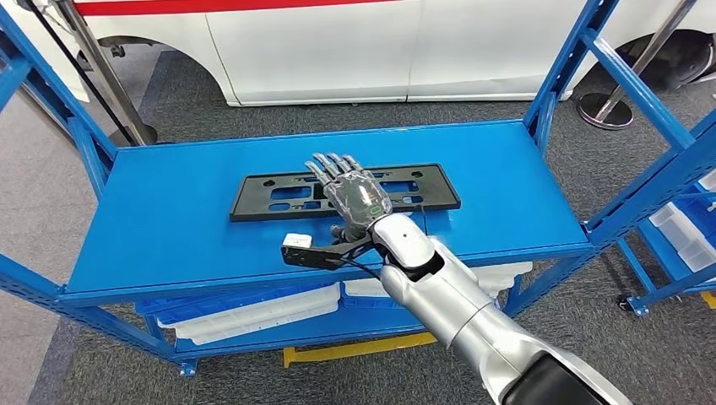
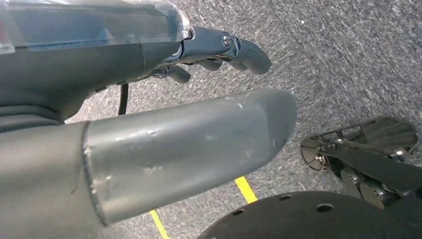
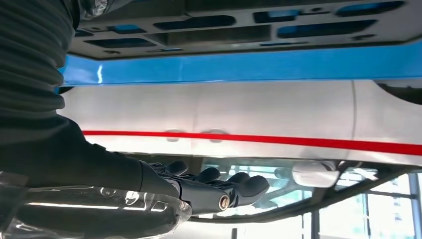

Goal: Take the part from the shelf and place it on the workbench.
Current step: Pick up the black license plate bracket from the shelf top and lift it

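A flat black part (image 1: 270, 196) with several cut-outs lies lengthwise on the blue shelf top (image 1: 169, 219). My right hand (image 1: 355, 194) hovers over the part's middle, palm down, fingers stretched forward and holding nothing. The right wrist view shows the part (image 3: 249, 25) on the blue shelf (image 3: 239, 64), with a gap between it and my right hand's fingers (image 3: 219, 191). My left hand (image 2: 124, 55) hangs over the grey carpet with nothing in it, thumb straight and fingers slightly bent.
A white car (image 1: 338, 51) with a red stripe stands right behind the shelf. White and blue trays (image 1: 253, 312) sit on the lower level. Another blue rack with bins (image 1: 684, 228) is at the right, and a yellow floor line (image 1: 355, 348) runs below the shelf.
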### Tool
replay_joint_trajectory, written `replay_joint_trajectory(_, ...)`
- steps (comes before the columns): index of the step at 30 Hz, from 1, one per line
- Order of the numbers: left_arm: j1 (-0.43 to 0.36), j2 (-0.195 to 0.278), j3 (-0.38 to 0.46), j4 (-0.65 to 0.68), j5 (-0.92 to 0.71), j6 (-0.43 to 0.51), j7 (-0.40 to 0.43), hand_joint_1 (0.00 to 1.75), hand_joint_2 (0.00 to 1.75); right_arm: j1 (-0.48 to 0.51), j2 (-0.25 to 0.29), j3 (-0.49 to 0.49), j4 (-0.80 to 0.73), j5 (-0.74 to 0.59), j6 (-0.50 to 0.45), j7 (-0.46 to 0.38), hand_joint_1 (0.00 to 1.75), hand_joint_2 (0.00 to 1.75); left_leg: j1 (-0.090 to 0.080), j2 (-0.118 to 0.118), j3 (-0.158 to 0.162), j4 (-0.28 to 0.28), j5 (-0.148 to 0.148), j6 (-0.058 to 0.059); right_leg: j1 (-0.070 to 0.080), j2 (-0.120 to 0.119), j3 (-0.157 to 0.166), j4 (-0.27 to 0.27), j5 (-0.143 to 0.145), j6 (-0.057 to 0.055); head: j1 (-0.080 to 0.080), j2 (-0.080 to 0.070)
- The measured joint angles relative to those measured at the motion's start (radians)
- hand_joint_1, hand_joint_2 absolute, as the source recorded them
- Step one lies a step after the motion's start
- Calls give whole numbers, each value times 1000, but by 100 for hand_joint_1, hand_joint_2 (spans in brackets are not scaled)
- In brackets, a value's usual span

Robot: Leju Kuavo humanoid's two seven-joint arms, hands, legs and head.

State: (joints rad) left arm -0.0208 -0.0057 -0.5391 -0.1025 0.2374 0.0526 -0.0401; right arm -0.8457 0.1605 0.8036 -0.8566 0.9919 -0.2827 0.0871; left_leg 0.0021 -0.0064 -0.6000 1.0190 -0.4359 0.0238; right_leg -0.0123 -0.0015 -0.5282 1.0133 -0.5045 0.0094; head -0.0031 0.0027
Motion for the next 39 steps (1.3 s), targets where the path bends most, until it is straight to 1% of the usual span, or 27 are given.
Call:
replay_joint_trajectory(6, 12, 6, -2, -12, 14, 5, 6, 0, 0, -18, -1, -21, 126, 2, -22, -3, 0, 175, 0, 0, 0, 0, 0, 0, 0, 0, 0, 0, 0, 0, 0, 0)
replay_joint_trajectory(13, 19, 6, -2, -12, 15, 8, 10, 0, 0, -5, -11, -49, 205, 5, -25, -13, 0, 175, 0, 0, 0, 0, 0, 0, 0, 1, -1, 0, 0, 0, 0, 0)
replay_joint_trajectory(18, 18, 6, -3, -12, 16, 11, -2, 0, 0, -1, -13, -59, 234, 18, -26, -2, 0, 175, 0, 0, 0, 0, 0, 0, 0, 1, -1, 0, 0, 0, 0, 0)
replay_joint_trajectory(23, 18, 5, -3, -11, 25, 12, -10, 0, 0, 0, -19, -86, 263, 20, -57, 5, 0, 175, 0, 0, 0, 0, 0, 0, 0, 0, -1, 0, 0, 0, 0, 0)
replay_joint_trajectory(35, 19, 2, -3, -11, 29, 13, -12, 0, 0, 0, -24, -113, 291, 20, -70, 5, 0, 175, 0, 0, 0, 0, 0, 0, 0, 1, -1, 0, 0, 0, 0, 0)
replay_joint_trajectory(39, 18, -2, -3, -8, 34, 11, -15, 0, 0, 0, -26, -126, 309, 24, -95, 0, 0, 175, 0, 0, 0, 0, 0, 0, 0, 0, -1, 0, 0, 0, 0, 0)
